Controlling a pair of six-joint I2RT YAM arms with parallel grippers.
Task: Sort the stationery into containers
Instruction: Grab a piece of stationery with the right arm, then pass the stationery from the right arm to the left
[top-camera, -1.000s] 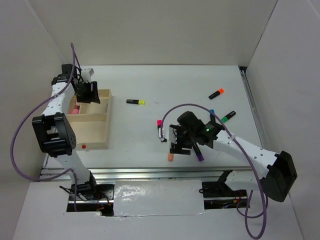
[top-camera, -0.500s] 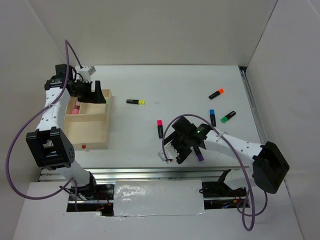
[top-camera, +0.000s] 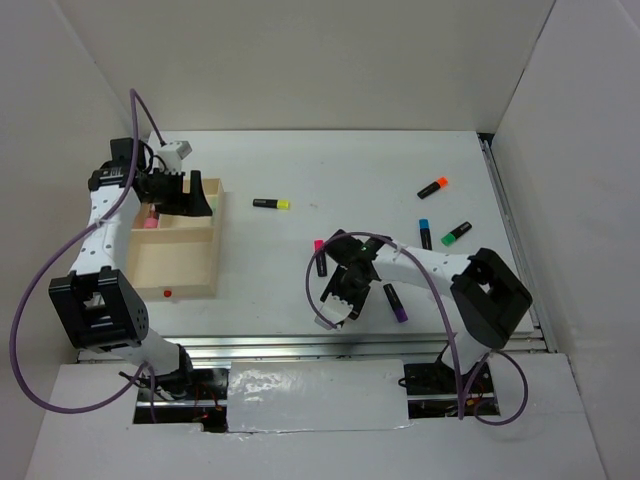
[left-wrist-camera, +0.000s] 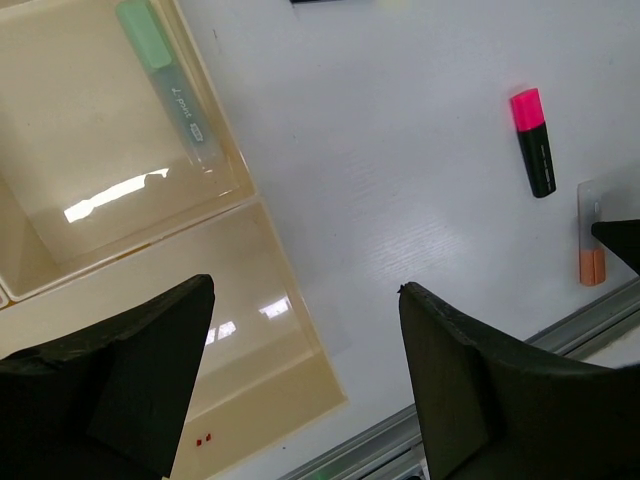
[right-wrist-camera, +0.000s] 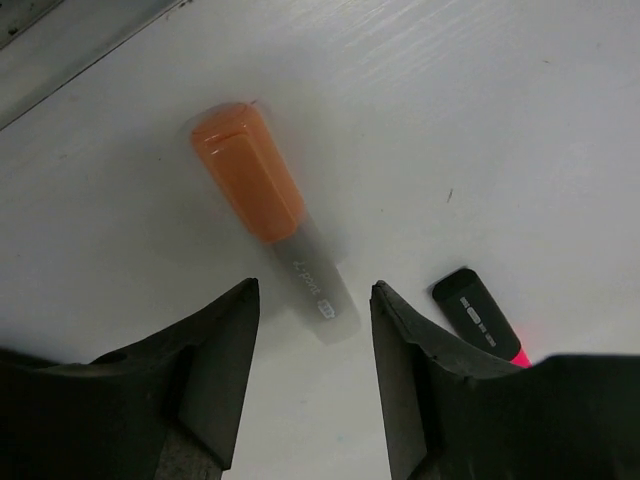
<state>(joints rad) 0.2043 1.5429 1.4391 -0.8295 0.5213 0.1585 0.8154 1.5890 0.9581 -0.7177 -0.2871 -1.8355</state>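
Sorting looks barely begun: my left gripper (left-wrist-camera: 305, 290) hangs open and empty over the tray (left-wrist-camera: 255, 200), which holds a pale green marker (left-wrist-camera: 165, 75); my right gripper (right-wrist-camera: 312, 290), unclenched, straddles the orange-capped marker (right-wrist-camera: 250, 170) well right of the tray, other markers farther right

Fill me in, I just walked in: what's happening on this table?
A robot is sorting highlighters into a wooden tray. The left gripper hangs open and empty above the tray's edge; a pale green marker lies in one compartment. The right gripper, open, straddles a pale orange marker on the table, not gripping yet.
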